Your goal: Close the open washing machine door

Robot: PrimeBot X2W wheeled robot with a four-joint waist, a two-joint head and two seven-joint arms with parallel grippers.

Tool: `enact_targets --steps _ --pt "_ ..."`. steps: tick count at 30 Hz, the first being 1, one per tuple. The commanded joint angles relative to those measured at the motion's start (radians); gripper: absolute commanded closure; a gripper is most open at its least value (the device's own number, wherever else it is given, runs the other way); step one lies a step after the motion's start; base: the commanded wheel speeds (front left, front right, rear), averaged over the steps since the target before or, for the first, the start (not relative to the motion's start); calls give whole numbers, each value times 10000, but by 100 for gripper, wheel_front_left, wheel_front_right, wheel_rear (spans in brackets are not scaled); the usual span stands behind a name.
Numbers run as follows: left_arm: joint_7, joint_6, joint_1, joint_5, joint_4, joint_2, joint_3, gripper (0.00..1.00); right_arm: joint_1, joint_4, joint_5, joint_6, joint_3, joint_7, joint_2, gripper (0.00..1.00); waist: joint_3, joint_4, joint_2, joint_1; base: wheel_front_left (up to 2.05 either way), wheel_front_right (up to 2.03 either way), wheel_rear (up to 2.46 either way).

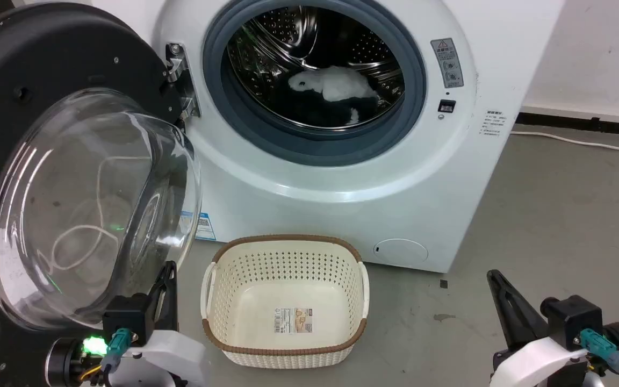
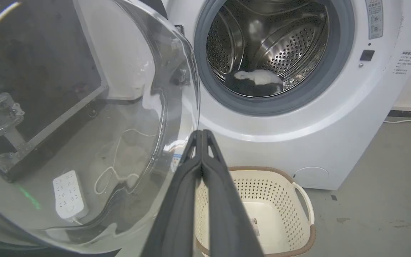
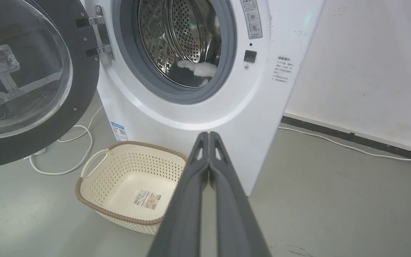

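Just right of the drum (image 1: 277, 54), a grey warning sticker (image 1: 447, 62), print too small to read; likewise the blue sticker (image 1: 204, 226) lower down and the label (image 1: 294, 321) in the cream basket (image 1: 282, 239). Left gripper (image 1: 170, 267) pinched closed on nothing, tips just beside the glass bowl (image 1: 89, 215) of the washing machine door (image 1: 46, 54), swung wide at left; contact unclear. Right gripper (image 1: 495, 275) also closed, empty, near right.

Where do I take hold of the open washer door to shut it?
Probably the rim of the glossy black round door, at its free edge opposite the steel hinge, coming from its outer side with the shut left gripper. The bulging clear glass bowl faces you, too smooth to grip.
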Motion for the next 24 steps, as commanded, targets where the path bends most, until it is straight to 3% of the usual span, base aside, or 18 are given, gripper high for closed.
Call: enact_targets --steps 1,24 --pt "5 -55 143 26 -43 -1 9 100 -140 -47 -74 8 -5 5 -6 100 0 0 0 0 0 0 0" --pt "5 -55 143 26 -43 -1 9 100 -140 -47 -74 8 -5 5 -6 100 0 0 0 0 0 0 0"
